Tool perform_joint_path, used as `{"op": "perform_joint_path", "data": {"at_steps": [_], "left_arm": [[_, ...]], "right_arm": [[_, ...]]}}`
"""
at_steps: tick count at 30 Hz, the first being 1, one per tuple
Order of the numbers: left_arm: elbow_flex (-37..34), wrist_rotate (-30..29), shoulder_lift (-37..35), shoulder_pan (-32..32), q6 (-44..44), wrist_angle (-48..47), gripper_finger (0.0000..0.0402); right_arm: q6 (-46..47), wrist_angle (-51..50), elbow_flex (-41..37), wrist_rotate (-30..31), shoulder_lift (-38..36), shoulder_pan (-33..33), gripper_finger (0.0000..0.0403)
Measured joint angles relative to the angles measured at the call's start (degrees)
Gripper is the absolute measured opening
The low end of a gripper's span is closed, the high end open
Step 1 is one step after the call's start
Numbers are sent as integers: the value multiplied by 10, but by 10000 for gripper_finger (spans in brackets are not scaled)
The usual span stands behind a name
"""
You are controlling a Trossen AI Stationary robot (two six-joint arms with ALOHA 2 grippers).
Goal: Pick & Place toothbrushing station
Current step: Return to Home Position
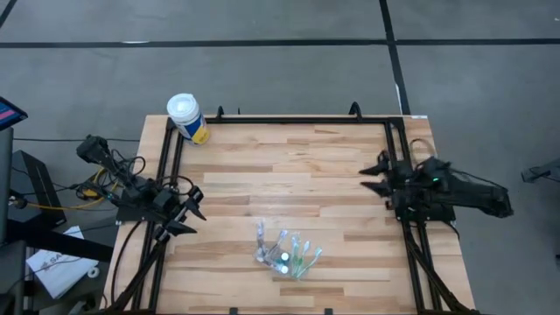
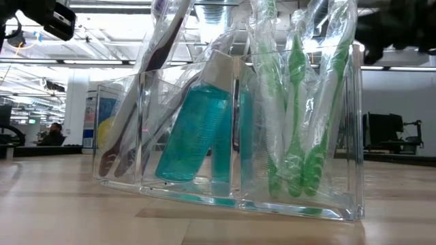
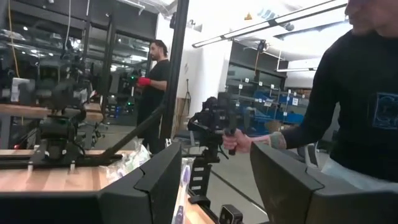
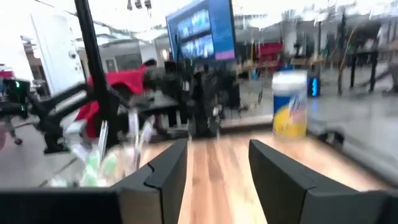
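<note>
The toothbrushing station [image 1: 284, 254] is a clear plastic holder standing on its flat base on the wooden table, near the front edge at the middle. In the low view the station [image 2: 231, 136] holds wrapped green toothbrushes [image 2: 296, 116], two purple ones [image 2: 136, 109] and two teal bottles [image 2: 194, 133]. My left gripper [image 1: 197, 213] stands open at the table's left edge, level, well left of the station, with nothing between its fingers [image 3: 214, 155]. My right gripper [image 1: 366, 178] stands open at the right edge, also with nothing in it [image 4: 217, 149]; its view shows the station [image 4: 93, 165] blurred, off to one side.
A white-capped canister with a yellow label [image 1: 186, 118] stands at the far left corner, also seen as the canister [image 4: 289, 112]. Black frame rails [image 1: 289, 119] run along the table's far and side edges. A person's hand [image 3: 239, 142] and another person [image 3: 155, 74] show in the room beyond.
</note>
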Motion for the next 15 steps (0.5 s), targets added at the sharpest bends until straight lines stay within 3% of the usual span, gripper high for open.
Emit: {"op": "perform_joint_path", "data": {"at_steps": [5, 15], "left_arm": [[0, 0, 0, 0, 4, -1, 188], [0, -22, 0, 0, 39, -2, 187]], "right_arm": [[13, 115, -90, 2, 0, -1, 165], [14, 72, -89, 2, 0, 0, 169]]}}
